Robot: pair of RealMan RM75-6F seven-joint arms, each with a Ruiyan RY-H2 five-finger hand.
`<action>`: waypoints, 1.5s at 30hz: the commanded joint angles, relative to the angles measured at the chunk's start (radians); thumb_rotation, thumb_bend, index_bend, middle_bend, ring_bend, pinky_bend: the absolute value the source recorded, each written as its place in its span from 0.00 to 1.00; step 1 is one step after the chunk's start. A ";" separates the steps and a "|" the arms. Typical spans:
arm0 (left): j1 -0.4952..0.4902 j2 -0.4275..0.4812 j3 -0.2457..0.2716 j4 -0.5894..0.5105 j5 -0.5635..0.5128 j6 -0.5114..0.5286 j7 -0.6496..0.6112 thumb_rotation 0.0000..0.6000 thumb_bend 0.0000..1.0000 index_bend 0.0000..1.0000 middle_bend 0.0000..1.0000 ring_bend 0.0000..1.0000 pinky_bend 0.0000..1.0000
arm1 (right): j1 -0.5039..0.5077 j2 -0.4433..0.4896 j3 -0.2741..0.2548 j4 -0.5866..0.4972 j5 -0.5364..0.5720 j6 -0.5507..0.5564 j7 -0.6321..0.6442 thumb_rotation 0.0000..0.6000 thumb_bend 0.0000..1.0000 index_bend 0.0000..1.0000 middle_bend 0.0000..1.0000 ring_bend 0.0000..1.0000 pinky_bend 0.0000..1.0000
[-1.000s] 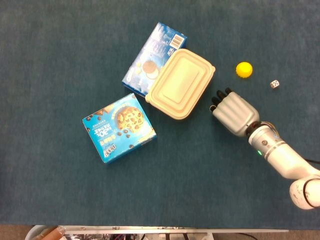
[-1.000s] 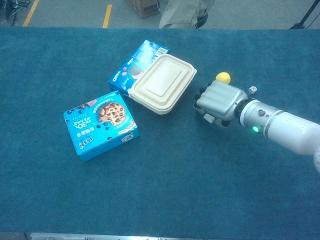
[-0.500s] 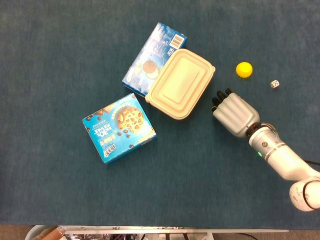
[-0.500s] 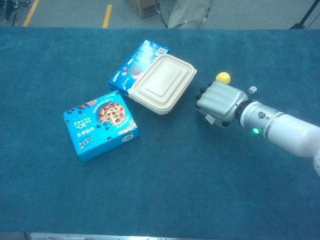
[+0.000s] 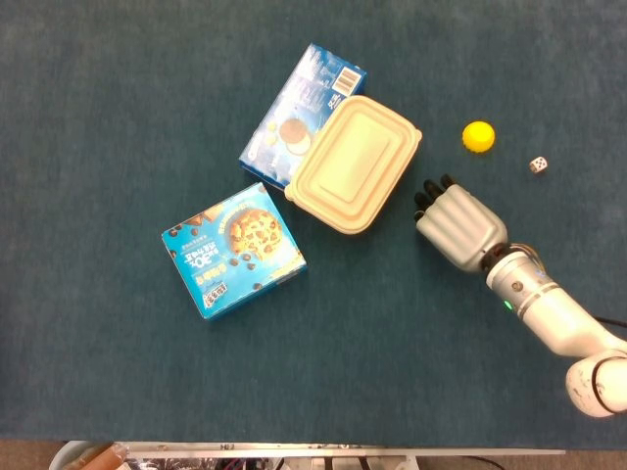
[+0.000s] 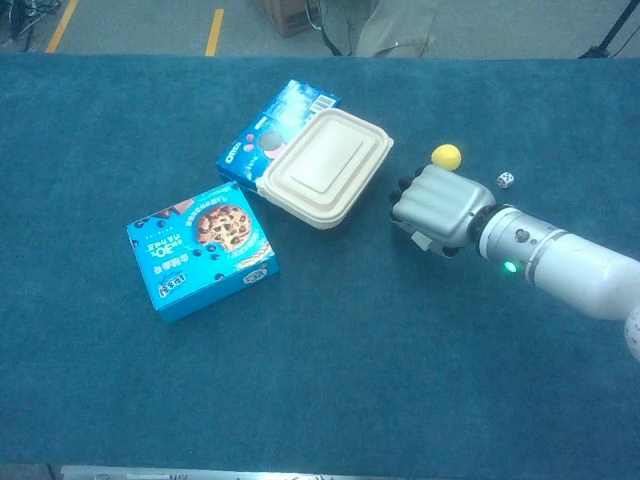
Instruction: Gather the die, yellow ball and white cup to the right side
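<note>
— Where do the ball and die lie?

— Toward the bench's far right part, near each other but apart. No cup shows in either view.

— And the right hand?

— Just nearer than the ball, beside the lidded container. Its fingers are curled in with nothing in them.

— What else is there?

— Two blue cookie boxes: one partly under the container, the other toward mid-bench, apart from it.

A teal carpeted tabletop fills view; beyond it, grey floor with perhaps yellow tape.
</note>
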 commanded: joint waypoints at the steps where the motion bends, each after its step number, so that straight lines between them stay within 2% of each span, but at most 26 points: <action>1: 0.000 0.000 0.000 0.002 -0.001 0.000 -0.003 0.82 0.29 0.33 0.38 0.33 0.18 | -0.003 0.001 0.000 0.002 -0.005 0.003 0.002 1.00 0.28 0.51 0.30 0.19 0.28; 10: 0.001 -0.001 0.000 0.007 0.002 0.002 -0.009 0.81 0.29 0.33 0.38 0.33 0.18 | -0.016 0.025 0.001 -0.006 -0.023 0.018 0.012 1.00 0.28 0.52 0.30 0.19 0.28; 21: -0.002 -0.002 0.000 0.008 0.006 -0.003 -0.008 0.81 0.29 0.33 0.38 0.33 0.18 | -0.032 0.118 0.031 -0.001 -0.025 0.048 0.045 1.00 0.27 0.52 0.31 0.19 0.28; 29: -0.010 -0.004 -0.002 0.006 0.003 -0.015 -0.005 0.81 0.29 0.33 0.38 0.33 0.18 | -0.047 0.156 0.040 0.044 -0.005 0.043 0.060 1.00 0.27 0.52 0.31 0.19 0.26; 40: -0.019 -0.007 -0.005 0.005 0.000 -0.026 -0.001 0.81 0.29 0.33 0.38 0.33 0.18 | -0.055 0.154 0.047 0.116 0.033 0.021 0.044 1.00 0.27 0.52 0.31 0.20 0.24; 45: -0.023 -0.010 -0.006 0.005 -0.001 -0.030 0.002 0.81 0.29 0.33 0.38 0.33 0.18 | -0.054 0.159 0.051 0.115 0.067 0.013 0.018 1.00 0.27 0.43 0.29 0.18 0.22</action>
